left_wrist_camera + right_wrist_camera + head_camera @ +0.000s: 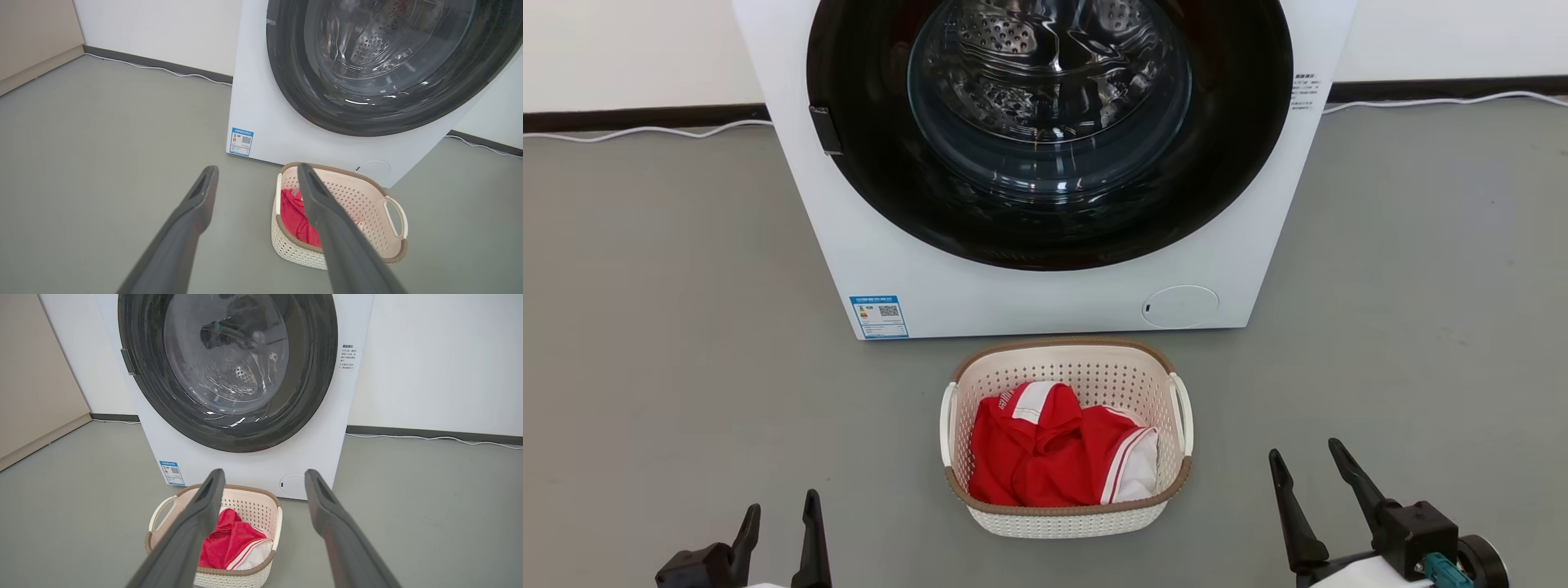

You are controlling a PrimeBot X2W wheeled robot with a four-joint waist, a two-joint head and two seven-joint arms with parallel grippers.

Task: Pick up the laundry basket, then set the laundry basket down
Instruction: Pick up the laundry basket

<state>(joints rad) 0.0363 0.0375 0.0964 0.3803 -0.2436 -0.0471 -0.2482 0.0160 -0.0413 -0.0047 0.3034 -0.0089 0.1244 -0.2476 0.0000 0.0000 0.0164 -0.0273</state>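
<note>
The laundry basket (1068,516) is a small cream perforated tub with a brown rim and white loop handles. It stands on the grey floor in front of the washing machine, holding red and white clothing (1054,449). My left gripper (778,510) is open at the lower left, apart from the basket. My right gripper (1305,459) is open at the lower right, also clear of it. The basket (367,204) lies beyond my left gripper (258,171) in the left wrist view. In the right wrist view the basket (253,506) lies to the left below my right gripper (264,475).
A white front-loading washing machine (1045,294) with a dark round door stands right behind the basket. White cables (645,132) run along the wall's dark skirting. Grey floor (670,343) spreads out on both sides.
</note>
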